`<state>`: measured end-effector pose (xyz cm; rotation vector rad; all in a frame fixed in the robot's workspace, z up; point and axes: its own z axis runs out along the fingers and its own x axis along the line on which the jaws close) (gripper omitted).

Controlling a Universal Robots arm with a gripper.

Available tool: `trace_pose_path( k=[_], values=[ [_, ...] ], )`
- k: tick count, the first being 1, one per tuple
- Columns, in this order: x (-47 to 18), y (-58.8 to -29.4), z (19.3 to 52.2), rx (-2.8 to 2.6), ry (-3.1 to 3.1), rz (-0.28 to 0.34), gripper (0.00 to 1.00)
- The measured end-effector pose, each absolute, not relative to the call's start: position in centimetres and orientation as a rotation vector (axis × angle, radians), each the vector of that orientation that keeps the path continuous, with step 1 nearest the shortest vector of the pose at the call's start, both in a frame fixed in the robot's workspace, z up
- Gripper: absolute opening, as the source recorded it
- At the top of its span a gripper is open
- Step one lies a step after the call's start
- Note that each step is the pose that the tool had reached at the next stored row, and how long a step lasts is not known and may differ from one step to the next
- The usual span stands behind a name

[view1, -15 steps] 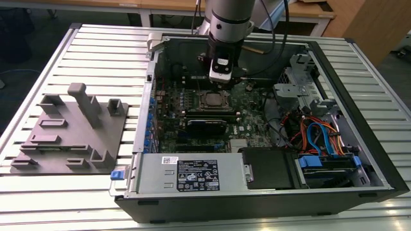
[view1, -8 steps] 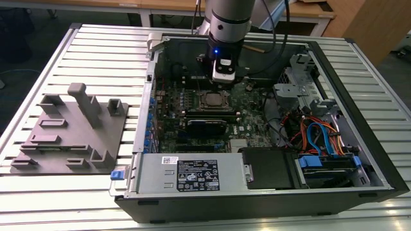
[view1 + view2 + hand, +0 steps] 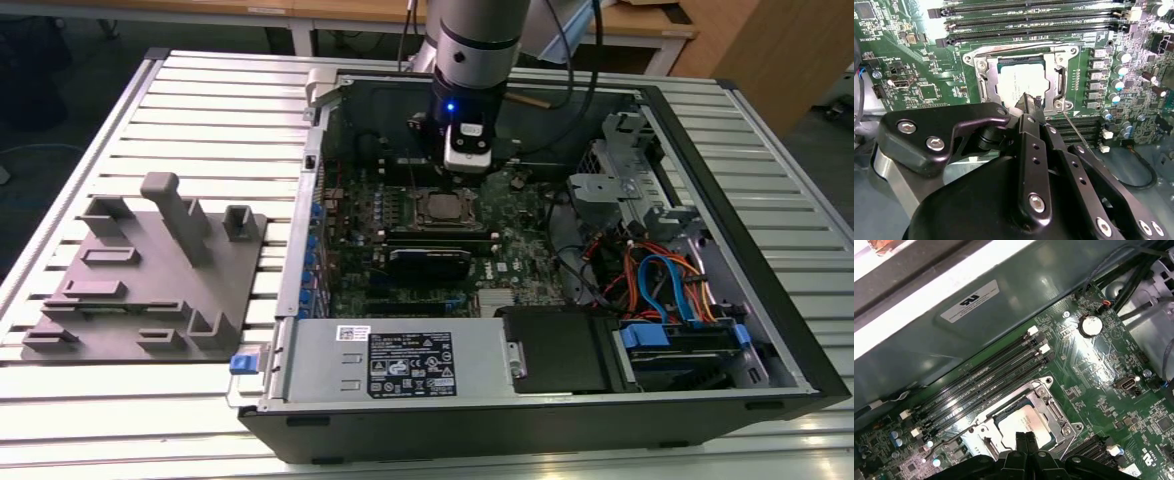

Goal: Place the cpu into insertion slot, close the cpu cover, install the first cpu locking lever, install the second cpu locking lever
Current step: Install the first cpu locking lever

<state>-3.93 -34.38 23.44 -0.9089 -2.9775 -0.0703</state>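
The clenched end effector [image 3: 1024,440] hovers just above the seated cpu [image 3: 1027,421].

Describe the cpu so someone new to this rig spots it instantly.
In the open computer case, find the green motherboard and its long black memory slots. Next to them lies the silver cpu cover; the cpu is the flat silver-grey square within its frame, under the gripper, the only plain metal face there.
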Motion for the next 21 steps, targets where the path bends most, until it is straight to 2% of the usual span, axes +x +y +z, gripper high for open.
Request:
trace_pose_path(
  k=[21],
  values=[
    [-4.18,-34.38,23.9,-0.709,-3.043,-0.076,0.11]
  ],
)
